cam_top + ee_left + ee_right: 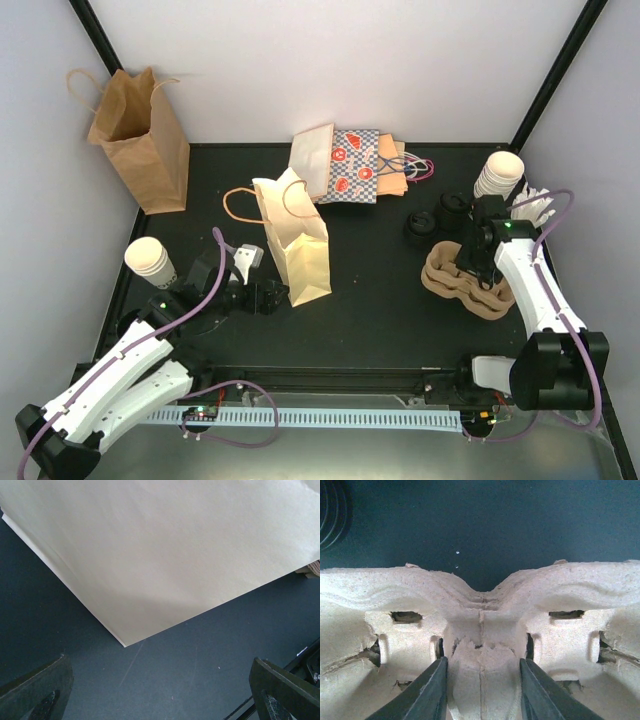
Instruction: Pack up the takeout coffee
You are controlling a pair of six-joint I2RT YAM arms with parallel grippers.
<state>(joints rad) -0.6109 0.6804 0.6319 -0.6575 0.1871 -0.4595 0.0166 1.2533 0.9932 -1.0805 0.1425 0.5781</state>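
While the left arm sits low by the cream bag (297, 245), the action is on the right. The right claw (472, 268) is down on the pulp cup carrier (470, 290). The wrist view gives a close look: its two fingers (427, 690) stand either side of the carrier's raised middle post, pressed against its flanks. So that claw is partly closed, with the post pinched between. The carrier (485, 610) lies flat on the black surface (380, 310), a pocket opening out on each side of the grip.

Where are the coffee cups? The right-hand stack of cups (498, 175) stands at the far right, just beyond the right arm and well apart from the bags. A bundle of white sticks (537, 205) lies beside it. The left-hand stack of cups (150, 260) stands near the left edge, close to the left arm. Black lids (440, 215) sit just behind the carrier.

Over to the left claw (268, 297): it is spread as wide as it goes, with nothing between the fingers (35, 695). It points at the foot of the upright cream bag (165, 555). The bag's bottom corner is just ahead of the fingertips, not touching them.

At the back, a brown bag (140, 135) stands upright in the far left corner. Patterned bags (350, 165) lie flat near the middle.
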